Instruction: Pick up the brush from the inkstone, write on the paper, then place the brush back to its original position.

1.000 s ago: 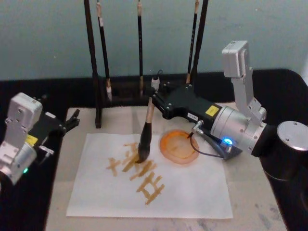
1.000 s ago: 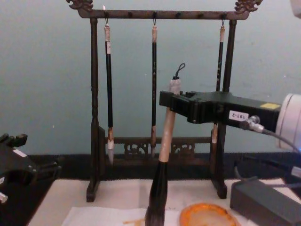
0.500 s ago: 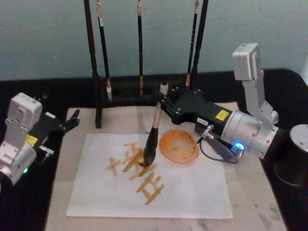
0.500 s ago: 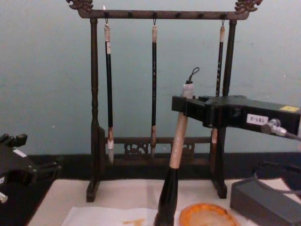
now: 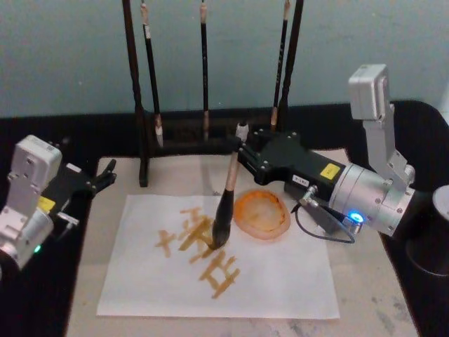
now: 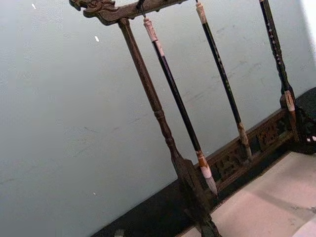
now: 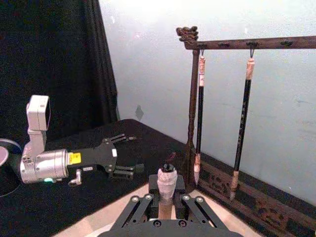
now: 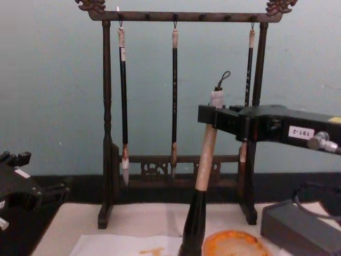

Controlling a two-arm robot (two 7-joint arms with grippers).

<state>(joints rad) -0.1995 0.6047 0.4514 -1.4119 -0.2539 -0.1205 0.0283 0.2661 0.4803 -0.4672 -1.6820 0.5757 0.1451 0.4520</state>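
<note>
My right gripper (image 5: 240, 146) is shut on the top of the brush (image 5: 227, 196), which leans with its dark bristles touching the paper (image 5: 280, 277) among orange strokes. In the chest view the brush (image 8: 205, 160) has a pale handle and a black ferrule, held by the right gripper (image 8: 214, 118). The right wrist view shows the brush's top end (image 7: 167, 183) between the jaws. The round orange inkstone (image 5: 262, 213) sits just right of the bristles, also visible as the inkstone (image 8: 235, 244) low in the chest view. My left gripper (image 5: 106, 172) rests open at the mat's left edge.
A dark wooden rack (image 8: 106, 122) with three slim hanging brushes (image 8: 174, 96) stands behind the paper. A beige felt mat (image 5: 365, 281) lies under the paper. A grey rectangular block (image 8: 298, 229) sits at the right. Black cloth (image 5: 421, 126) surrounds the mat.
The right gripper has carried the brush to the right across the paper, toward the inkstone. The brush leans a little more. My left arm has stayed still.
</note>
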